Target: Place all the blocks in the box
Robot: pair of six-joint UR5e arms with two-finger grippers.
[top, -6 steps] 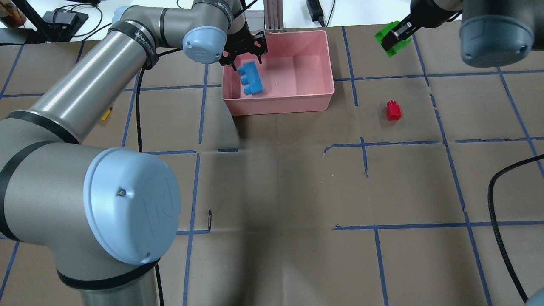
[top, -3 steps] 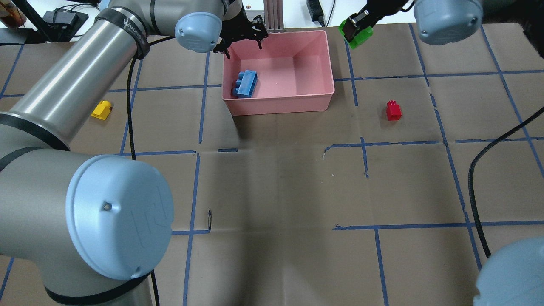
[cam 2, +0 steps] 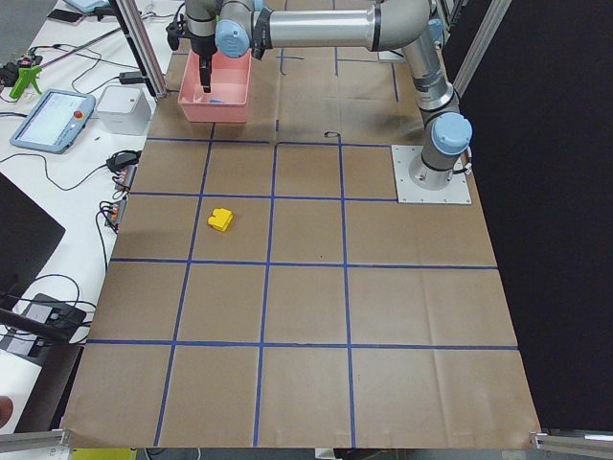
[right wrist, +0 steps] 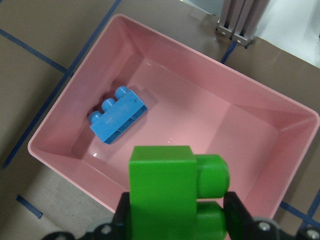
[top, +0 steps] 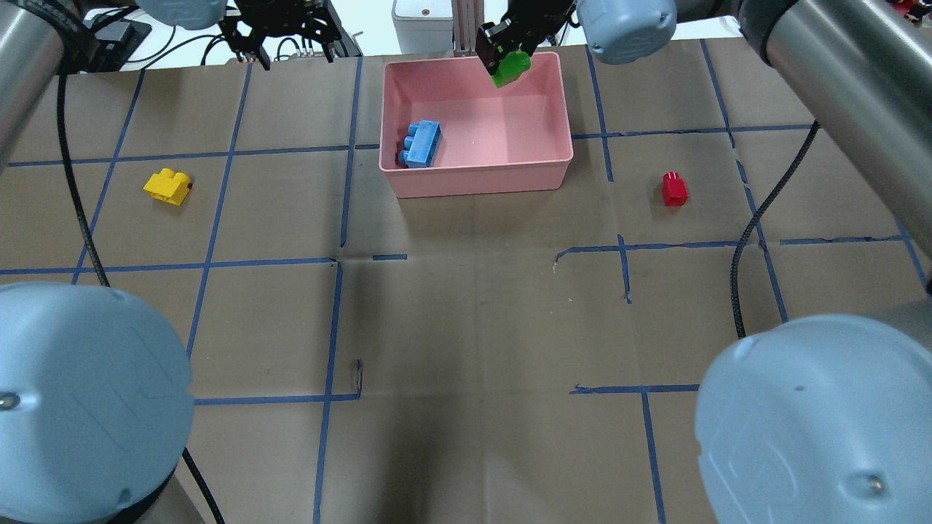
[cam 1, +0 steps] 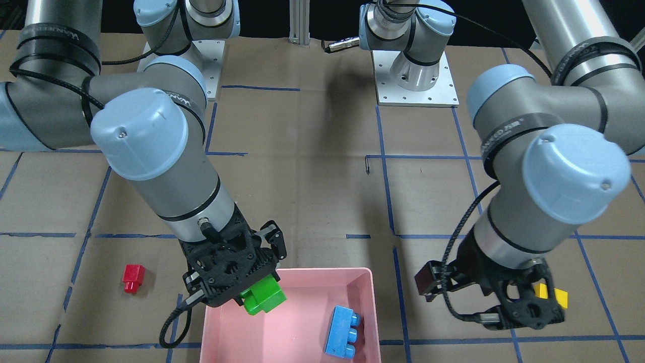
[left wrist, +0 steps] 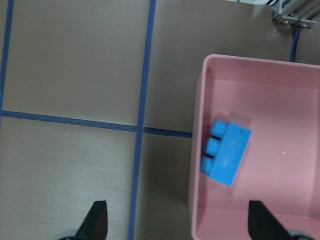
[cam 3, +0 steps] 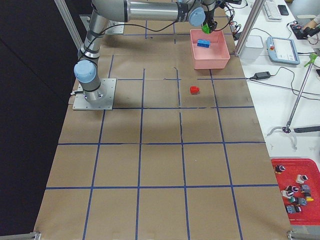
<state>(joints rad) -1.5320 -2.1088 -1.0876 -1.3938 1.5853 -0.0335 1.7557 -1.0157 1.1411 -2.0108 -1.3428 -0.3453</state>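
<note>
Right tool (top: 501,58) holds green brick (right wrist: 167,192) over pink box (top: 477,189) — left tool (left wrist: 179,221) spread

The left gripper (cam 1: 529,305) is partly hiding the yellow brick (cam 1: 559,298); the front view's bottom edge is cropping the box (cam 1: 322,272).

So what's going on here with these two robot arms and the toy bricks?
The arms are collecting toy blocks into the pink box. The right gripper holds the green block above the box's far side, not yet released. The blue block lies inside already. The left gripper is open and empty, away from the box. The yellow block and red block sit on the table.
</note>
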